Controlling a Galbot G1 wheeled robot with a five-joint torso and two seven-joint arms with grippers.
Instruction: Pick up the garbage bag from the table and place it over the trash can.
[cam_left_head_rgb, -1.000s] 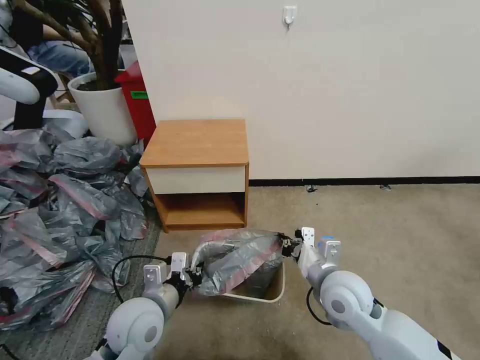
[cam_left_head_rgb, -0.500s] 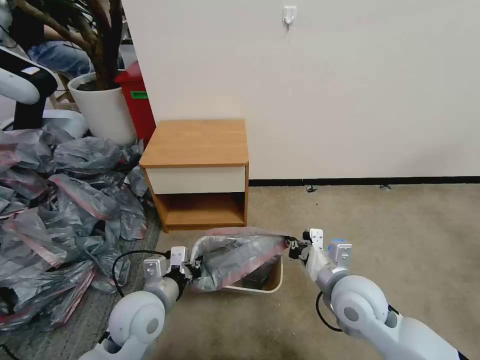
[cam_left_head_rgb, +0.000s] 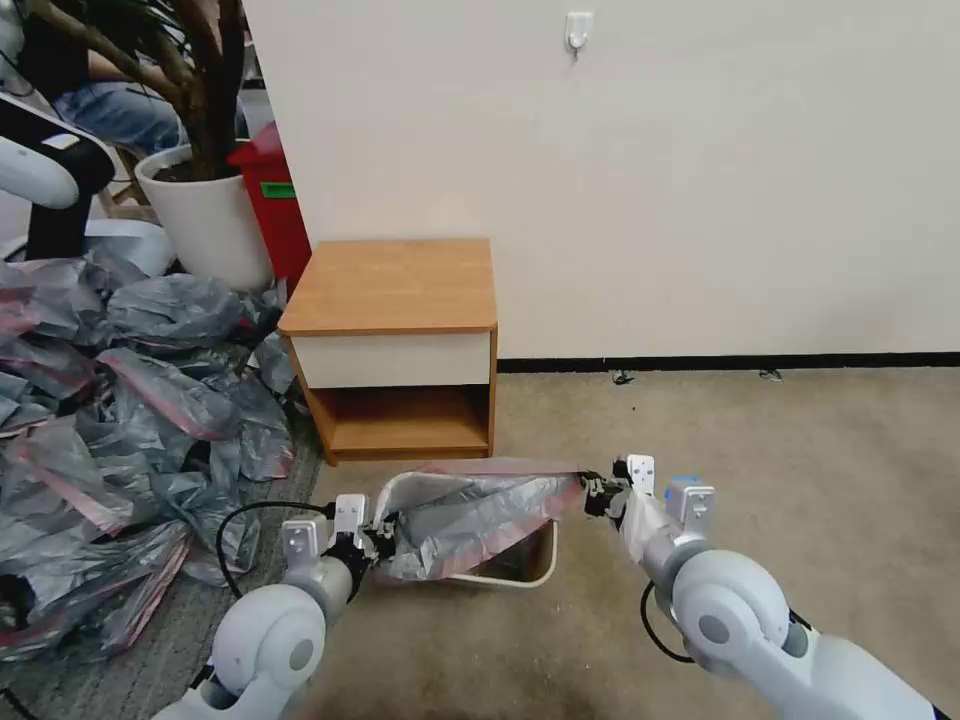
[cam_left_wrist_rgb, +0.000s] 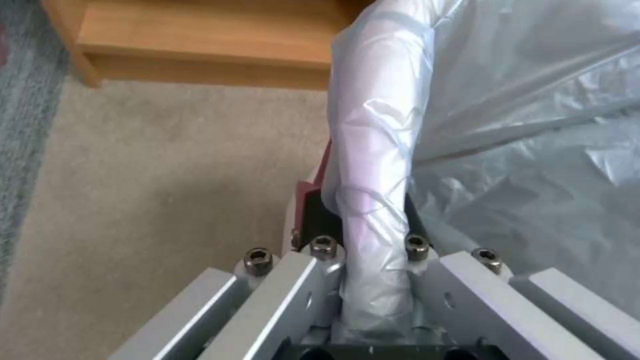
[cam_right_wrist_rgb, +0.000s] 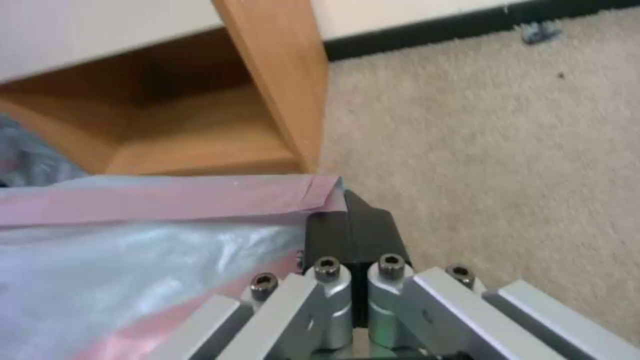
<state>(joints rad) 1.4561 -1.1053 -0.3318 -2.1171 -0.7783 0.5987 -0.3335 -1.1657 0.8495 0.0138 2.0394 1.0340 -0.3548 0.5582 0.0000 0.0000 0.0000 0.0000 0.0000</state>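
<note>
The grey see-through garbage bag (cam_left_head_rgb: 470, 505) with a pink-red band is stretched between both grippers over the cream trash can (cam_left_head_rgb: 505, 578) on the carpet. My left gripper (cam_left_head_rgb: 385, 540) is shut on the bag's left end, and the left wrist view shows a twisted fold of bag (cam_left_wrist_rgb: 370, 200) pinched between its fingers. My right gripper (cam_left_head_rgb: 592, 492) is shut on the bag's right corner; its wrist view shows the pink band (cam_right_wrist_rgb: 167, 200) meeting the black fingertips (cam_right_wrist_rgb: 353, 227). The bag covers the can's far and left rim. The wooden table (cam_left_head_rgb: 395, 290) stands behind with a bare top.
A big heap of grey bags (cam_left_head_rgb: 120, 430) covers the floor at the left. A white plant pot (cam_left_head_rgb: 205, 215) and a red box (cam_left_head_rgb: 270, 205) stand behind it. The wall (cam_left_head_rgb: 650, 180) runs behind the table. Bare carpet (cam_left_head_rgb: 800, 460) lies to the right.
Both grippers moved apart and slightly higher, pulling the bag flatter and wider over the can. The bag's bulge dropped, and more of the can's left rim shows through the plastic.
</note>
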